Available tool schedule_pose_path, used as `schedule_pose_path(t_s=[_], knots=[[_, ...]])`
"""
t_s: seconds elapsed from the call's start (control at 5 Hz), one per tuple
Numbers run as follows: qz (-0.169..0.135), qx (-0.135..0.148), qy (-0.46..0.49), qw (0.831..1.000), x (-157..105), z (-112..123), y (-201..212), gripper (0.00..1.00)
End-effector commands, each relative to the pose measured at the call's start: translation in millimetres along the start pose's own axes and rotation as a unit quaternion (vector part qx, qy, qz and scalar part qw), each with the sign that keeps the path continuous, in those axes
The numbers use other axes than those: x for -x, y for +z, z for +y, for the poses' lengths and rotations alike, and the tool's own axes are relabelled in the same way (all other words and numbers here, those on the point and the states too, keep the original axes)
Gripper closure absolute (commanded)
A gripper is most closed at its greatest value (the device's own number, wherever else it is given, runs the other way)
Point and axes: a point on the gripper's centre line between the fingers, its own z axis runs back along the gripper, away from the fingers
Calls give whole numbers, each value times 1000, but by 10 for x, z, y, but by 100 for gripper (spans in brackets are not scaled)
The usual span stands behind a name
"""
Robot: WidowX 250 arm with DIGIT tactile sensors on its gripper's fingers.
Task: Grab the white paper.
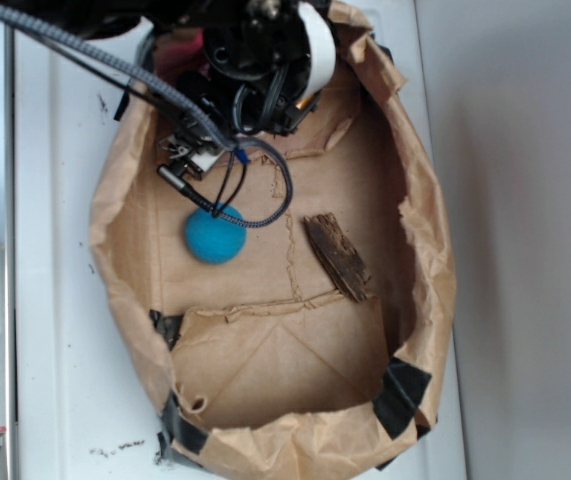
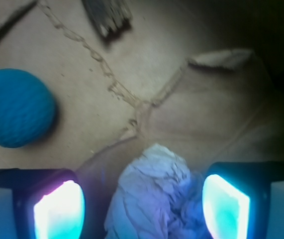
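Inside the brown paper bag [image 1: 420, 250], wrist view: claw [image 2: 142, 206] spread, white paper [image 2: 154, 196] lying between its two fingers [image 2: 59, 209], not pinched. Blue ball [image 2: 15, 107] to one side; wood piece [image 2: 107, 15] farther off.

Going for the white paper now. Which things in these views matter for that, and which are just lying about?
Matters:
- white paper, between the end effector fingers, jaws open
- end effector

Lying about:
- blue ball
- wood piece
- brown paper bag holding everything
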Motion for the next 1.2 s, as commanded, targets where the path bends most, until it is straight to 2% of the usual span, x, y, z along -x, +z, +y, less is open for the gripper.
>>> schedule_pose_path(t_s=[0.0, 0.2, 0.4, 1.0], knots=[[51, -58, 5, 997, -260, -16, -220, 0], [65, -66, 5, 996, -292, -11, -298, 0], [51, -64, 18, 996, -272, 16, -247, 100], [42, -71, 22, 996, -251, 47, -188, 100]])
